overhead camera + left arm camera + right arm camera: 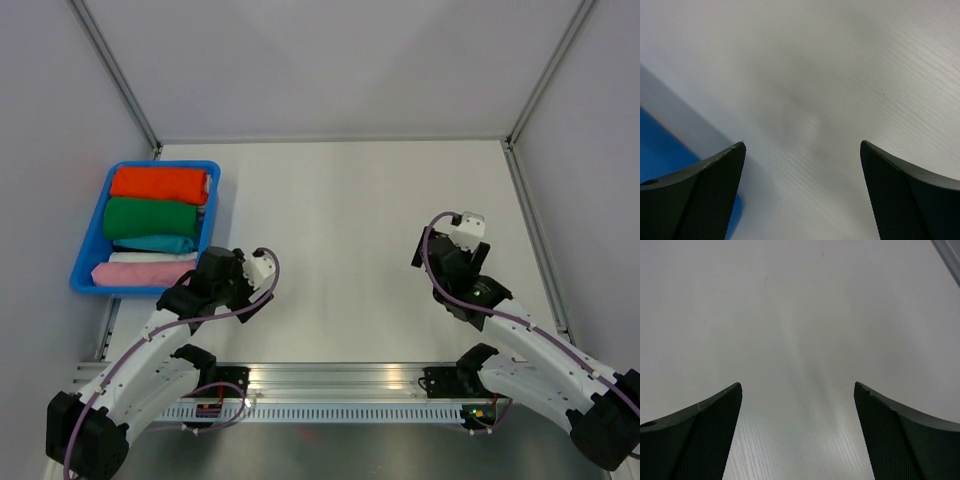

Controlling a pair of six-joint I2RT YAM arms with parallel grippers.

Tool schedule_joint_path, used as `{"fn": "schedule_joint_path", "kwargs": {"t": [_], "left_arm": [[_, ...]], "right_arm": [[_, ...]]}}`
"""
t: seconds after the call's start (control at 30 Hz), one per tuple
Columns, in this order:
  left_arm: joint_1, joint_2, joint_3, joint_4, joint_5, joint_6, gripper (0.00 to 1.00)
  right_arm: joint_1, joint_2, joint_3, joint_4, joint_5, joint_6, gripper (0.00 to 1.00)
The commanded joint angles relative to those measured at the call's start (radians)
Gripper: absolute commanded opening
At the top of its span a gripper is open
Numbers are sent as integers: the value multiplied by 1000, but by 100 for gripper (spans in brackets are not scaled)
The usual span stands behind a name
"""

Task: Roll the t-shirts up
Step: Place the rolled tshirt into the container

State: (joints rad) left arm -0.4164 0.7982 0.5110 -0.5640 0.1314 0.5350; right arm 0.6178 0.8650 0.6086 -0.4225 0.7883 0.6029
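With the left gripper (802, 146) and right gripper (797, 385) both spread and empty, reaching into the bin (215, 195) risks unrolling the green t-shirt (152, 217) or snagging the orange bundle (158, 184).

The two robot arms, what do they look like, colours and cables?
Both the left arm and the right arm have white tubular links with black joints and black bases. A thin purple cable loops along each. A small white block sits near each wrist. In the wrist views the jaws are black, tapering, with a fine mesh texture.
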Motion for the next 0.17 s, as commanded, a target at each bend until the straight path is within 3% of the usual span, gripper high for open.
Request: {"fn": "schedule_joint_path", "kwargs": {"t": [0.0, 0.13], "left_arm": [[1, -14, -11, 41, -16, -38, 100], [2, -11, -14, 42, -21, -38, 100]], "right_arm": [[0, 38, 66, -25, 43, 40, 98], [2, 66, 82, -16, 26, 26, 98]]}}
